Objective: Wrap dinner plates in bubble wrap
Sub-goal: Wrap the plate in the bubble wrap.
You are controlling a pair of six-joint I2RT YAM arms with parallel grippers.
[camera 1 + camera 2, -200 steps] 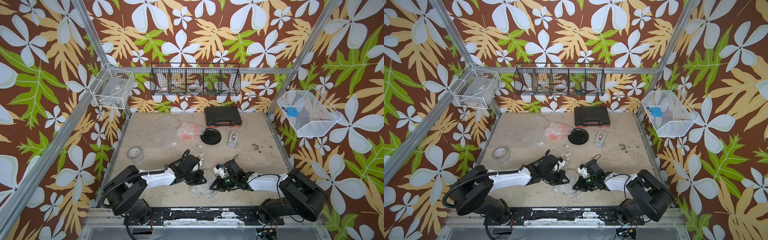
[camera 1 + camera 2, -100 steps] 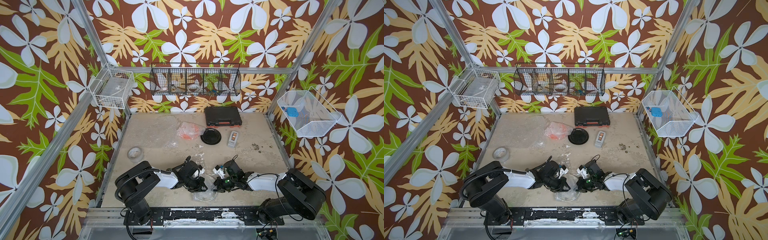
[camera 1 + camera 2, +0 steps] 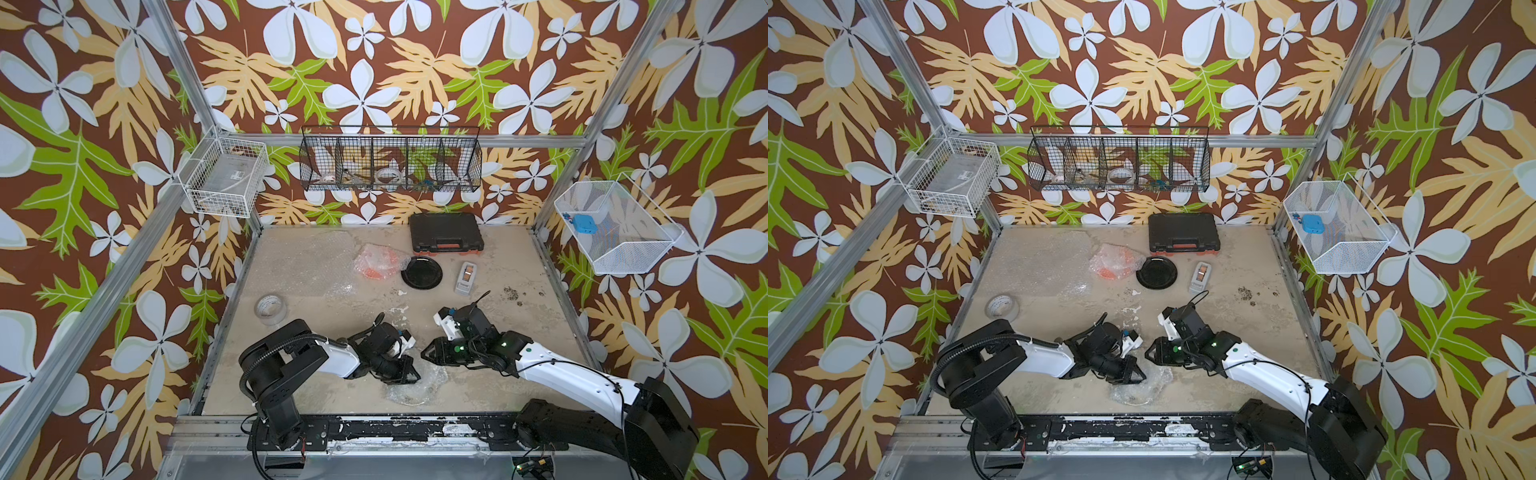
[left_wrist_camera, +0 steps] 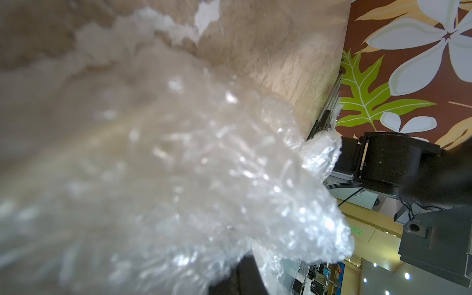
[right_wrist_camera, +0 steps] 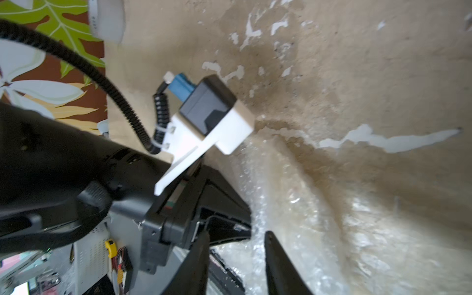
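Where the two arms meet: a crumpled bundle of clear bubble wrap [image 3: 419, 388] lies on the sandy beige tabletop [image 3: 519, 332], well apart from the black round plate [image 3: 421, 272], on that plate's side toward the arm bases.
Under the bundle: a pale curved rim [image 4: 76, 143] shows through the plastic in the left wrist view. It is too blurred to tell whether it carries flower marks.
Left hand [image 3: 409, 373]: closed tight, pinching a fold of the bundle at the edge that faces the black round plate. The plastic bunches up against its wrist camera and fills most of that view.
Right hand [image 5: 236, 237]: fingers parted by a modest gap, nothing clamped between them. It hangs low over the bundle's edge, tips turned toward the left hand and just beside it, on the side toward the black round plate.
Black round plate: bare and flat on the tabletop, with no wrap on it.
Orange plate: a glossy orange plate [image 3: 371, 272] sits inside a loose cover of bubble wrap at the black round plate's left. The cover's edge touches that plate's rim.
Spare sheet: a flat sheet of clear bubble wrap [image 3: 299, 253] lies spread farther left of the black round plate, beyond the orange one.
Case: a black hard plastic case with orange latches [image 3: 446, 237], shut, lies just behind the black round plate toward the back wall, not touching it.
Grey box: a small grey box with a brownish window [image 3: 466, 277] lies just right of the black round plate, apart from it.
Tape: a whitish ring of tape [image 3: 270, 309] lies well to the left of the black round plate, nearer the arm bases.
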